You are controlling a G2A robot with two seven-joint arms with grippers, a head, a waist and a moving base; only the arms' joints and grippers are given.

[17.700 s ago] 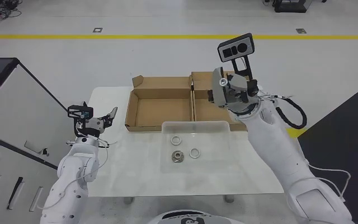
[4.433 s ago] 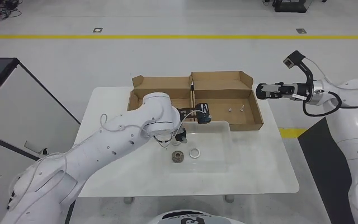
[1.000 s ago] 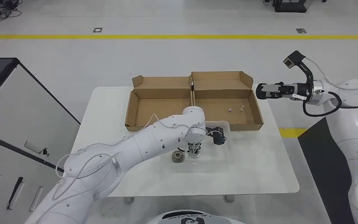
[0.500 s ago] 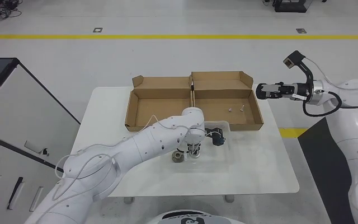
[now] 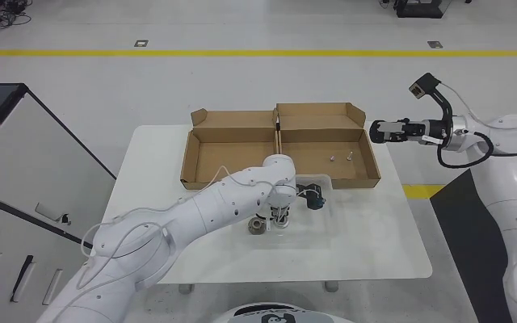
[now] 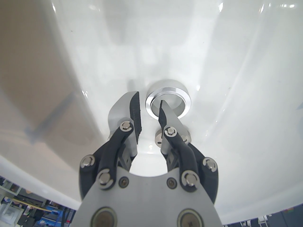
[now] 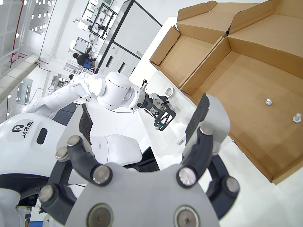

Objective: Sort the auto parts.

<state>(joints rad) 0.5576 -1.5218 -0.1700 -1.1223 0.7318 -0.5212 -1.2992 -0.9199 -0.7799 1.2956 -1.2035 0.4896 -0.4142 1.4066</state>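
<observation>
step: picking ring [image 6: 171, 88] from tray [image 6: 165, 36] | left jaws apart, astride its wall | right jaws apart | next, likely: close, lift

The left arm [image 5: 202, 214] is white, thick and round, with a thin wire [image 5: 218, 173] looping over it. The right arm [image 5: 501, 141] is white too, with a black cable [image 5: 441, 160] and a small black camera box [image 5: 423, 85] on a bent black bar. The left gripper [image 6: 148, 100] has a silver plate [image 6: 146, 199], black links [image 6: 109, 147], shiny round screws [image 6: 168, 132] and silver fingers [image 6: 118, 112] with bumpy black pads [image 6: 135, 114]. The right gripper [image 7: 143, 105] looks the same.
</observation>
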